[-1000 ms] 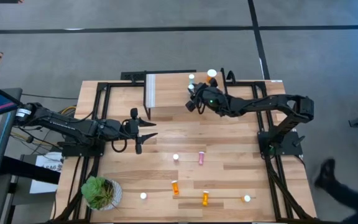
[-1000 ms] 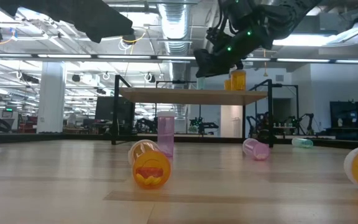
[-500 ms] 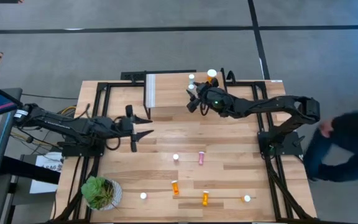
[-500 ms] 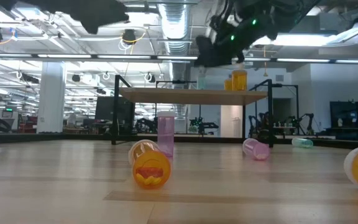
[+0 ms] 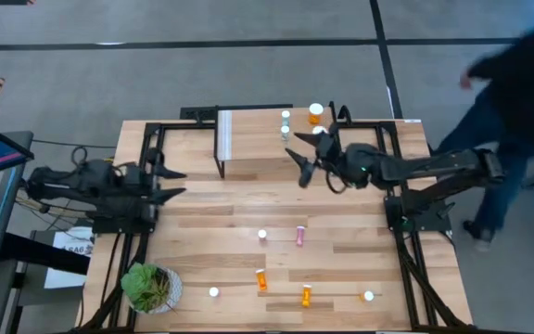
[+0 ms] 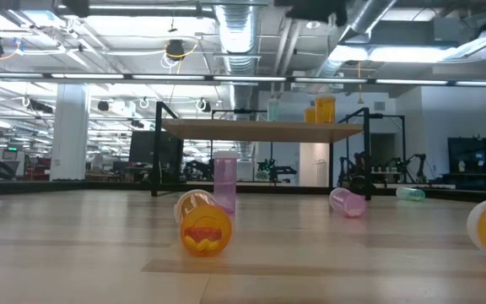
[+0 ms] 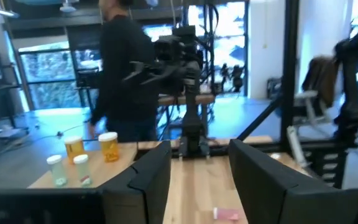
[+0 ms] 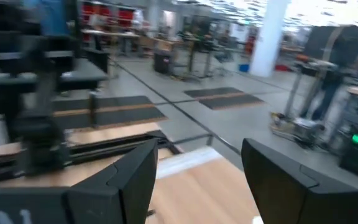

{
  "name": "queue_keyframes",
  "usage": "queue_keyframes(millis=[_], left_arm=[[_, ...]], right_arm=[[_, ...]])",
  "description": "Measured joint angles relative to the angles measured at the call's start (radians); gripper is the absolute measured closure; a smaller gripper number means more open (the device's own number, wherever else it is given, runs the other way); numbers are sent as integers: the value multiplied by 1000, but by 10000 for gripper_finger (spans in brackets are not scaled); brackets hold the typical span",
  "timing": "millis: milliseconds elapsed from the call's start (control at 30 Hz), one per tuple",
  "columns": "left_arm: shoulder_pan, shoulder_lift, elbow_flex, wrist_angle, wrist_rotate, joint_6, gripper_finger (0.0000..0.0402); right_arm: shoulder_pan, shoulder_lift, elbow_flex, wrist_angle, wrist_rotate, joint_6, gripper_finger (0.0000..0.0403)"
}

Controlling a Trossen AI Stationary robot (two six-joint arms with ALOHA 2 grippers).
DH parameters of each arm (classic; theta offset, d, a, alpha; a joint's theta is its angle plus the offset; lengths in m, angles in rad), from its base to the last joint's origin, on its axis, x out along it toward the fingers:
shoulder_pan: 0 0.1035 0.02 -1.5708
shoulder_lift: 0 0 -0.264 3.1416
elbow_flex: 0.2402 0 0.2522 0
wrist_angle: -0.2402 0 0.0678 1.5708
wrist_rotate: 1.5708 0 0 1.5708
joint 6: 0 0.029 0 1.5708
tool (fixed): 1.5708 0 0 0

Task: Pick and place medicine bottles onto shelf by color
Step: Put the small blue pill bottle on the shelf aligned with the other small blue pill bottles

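Six bottles point(image 5: 299, 236) dot the table point(image 5: 360, 232); both claws point(image 5: 302, 163) gape empty.

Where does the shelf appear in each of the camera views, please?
High view: shelf at the table's far edge, centre.
Low view: raised plank across mid-picture, behind the fallen bottles.
Left wrist view: at the left, bottles standing on it.
Right wrist view: cannot tell whether it shows.
Shared landmark: the orange bottles standing on its top.
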Motion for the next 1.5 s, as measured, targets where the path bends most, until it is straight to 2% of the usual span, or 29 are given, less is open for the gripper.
queue_keyframes(millis=[233,267,467,633,767,867,900,1033,1500], left_arm=[[0,-267,-152,-14,36,-10,283],[0,-274,-175,-7,35,-5,286],[0,-216,-249,11,-10,-44,300],[0,-221,-331,-2,-25,-153,304],[0,-220,-378,-107,-68,-249,304],[1,-218,-389,-264,-76,-299,304],[1,-210,-394,-242,-66,-313,304],[1,-185,-397,-227,-23,-314,304],[1,-183,-398,-227,-23,-303,304]], right_arm=[[117,-69,-25,-58,0,-14,147],[131,-73,-25,-65,2,-14,147],[200,-73,-25,-88,4,-10,147],[238,-65,-26,-91,8,-14,147],[263,-66,-26,-93,9,-14,147],[283,-66,-26,-95,9,-14,147],[288,-66,-26,-95,9,-14,147],[307,-66,-26,-98,9,-14,147],[354,-66,-26,-118,9,36,147]])
